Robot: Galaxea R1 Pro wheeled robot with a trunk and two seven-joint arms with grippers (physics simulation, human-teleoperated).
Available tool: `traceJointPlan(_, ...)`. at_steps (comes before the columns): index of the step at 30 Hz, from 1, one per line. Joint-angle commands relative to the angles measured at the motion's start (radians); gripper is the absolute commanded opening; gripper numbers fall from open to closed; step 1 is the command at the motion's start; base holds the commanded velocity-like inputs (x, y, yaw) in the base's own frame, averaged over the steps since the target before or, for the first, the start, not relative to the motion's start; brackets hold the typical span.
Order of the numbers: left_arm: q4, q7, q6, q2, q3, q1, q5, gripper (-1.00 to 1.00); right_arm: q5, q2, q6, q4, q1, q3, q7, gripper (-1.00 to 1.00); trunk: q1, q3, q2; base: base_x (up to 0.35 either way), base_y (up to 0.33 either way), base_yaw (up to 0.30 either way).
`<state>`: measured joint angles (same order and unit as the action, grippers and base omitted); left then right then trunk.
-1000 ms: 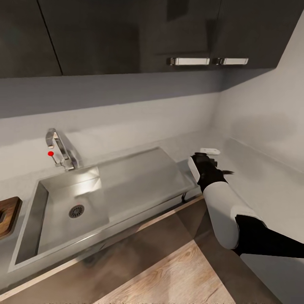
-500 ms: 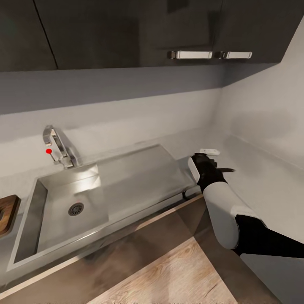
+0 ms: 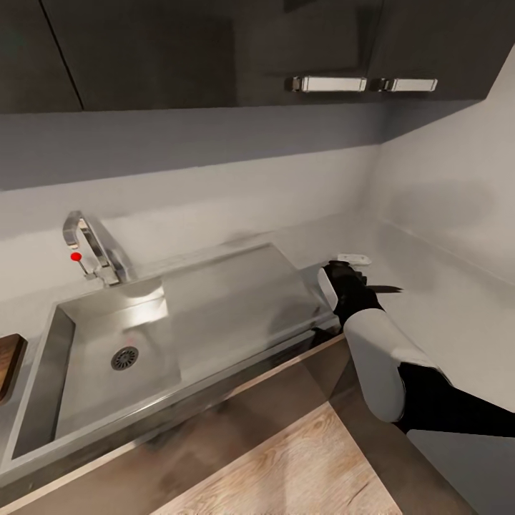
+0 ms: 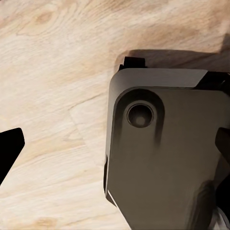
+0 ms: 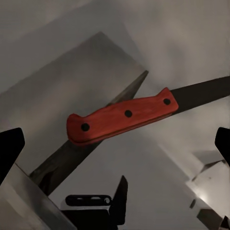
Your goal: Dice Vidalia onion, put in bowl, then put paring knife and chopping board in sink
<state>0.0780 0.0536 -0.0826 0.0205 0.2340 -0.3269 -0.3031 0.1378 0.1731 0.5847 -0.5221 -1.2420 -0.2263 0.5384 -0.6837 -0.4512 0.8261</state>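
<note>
- Right wrist view: my right fingers (image 5: pixel 10 148) are spread wide, one tip on each side of the knife (image 5: pixel 122 117), and neither touches it. I can't tell whether it lies flat on the bench (image 3: pixel 443 315) or sits just above it.
- To do this step well, I'd centre on the red handle, close across its narrow sides between the rivets, and keep clear of the blade.
- The handle is smooth, slightly waisted, with three dark rivets. The blade is thin, dark and pointed, so I expect it to twist if pinched off-centre.
- In the head view the blade pokes out past my right wrist, just beside the drainboard (image 3: pixel 236 300).
- The sink (image 3: pixel 43 372) is brushed steel with a round drain and a chrome faucet (image 3: pixel 89 247); I see no onion in it.
- The brown wooden board (image 3: pixel 7 365) peeks in beyond the basin.
- My left fingers (image 4: pixel 9 148) hang open, gripping nothing, over the wood-grain floor (image 4: pixel 52 72).
</note>
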Motion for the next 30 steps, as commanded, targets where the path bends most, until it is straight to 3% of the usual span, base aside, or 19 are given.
traceJointPlan(1, 0.004, 0.000, -0.006, -0.001, 0.008, -0.001, -0.007, 1.00, 0.010, 0.001, 0.007, -0.001, -0.001, -0.007, -0.003, 1.00, 0.000, -0.001, 0.001, 0.001, 0.000, 0.000)
traceJointPlan(4, 0.003, 0.000, -0.006, -0.001, 0.008, -0.001, -0.008, 1.00, 0.008, 0.001, 0.006, -0.001, -0.001, -0.026, -0.003, 1.00, 0.000, -0.001, 0.001, 0.007, 0.000, 0.000)
traceJointPlan(6, 0.003, 0.000, -0.006, -0.001, 0.008, -0.001, -0.007, 1.00, 0.007, 0.001, 0.005, -0.001, -0.001, -0.072, -0.003, 1.00, 0.000, -0.001, 0.001, 0.056, 0.000, 0.000)
traceJointPlan(9, 0.003, 0.000, -0.006, -0.001, 0.008, -0.001, -0.008, 1.00, 0.006, 0.001, -0.004, -0.001, -0.001, -0.108, -0.003, 1.00, 0.000, -0.001, 0.001, 0.188, -0.032, 0.000)
traceJointPlan(17, 0.003, 0.001, -0.005, -0.001, 0.008, -0.001, -0.008, 1.00, 0.006, 0.001, -0.037, 0.000, -0.001, -0.116, -0.003, 1.00, 0.000, -0.001, 0.001, 0.196, -0.159, 0.000)
traceJointPlan(30, 0.003, 0.002, -0.005, -0.001, 0.008, -0.001, -0.008, 1.00, 0.008, 0.001, -0.042, 0.001, -0.001, -0.123, 0.004, 1.00, 0.000, -0.001, 0.001, 0.011, -0.010, 0.000)
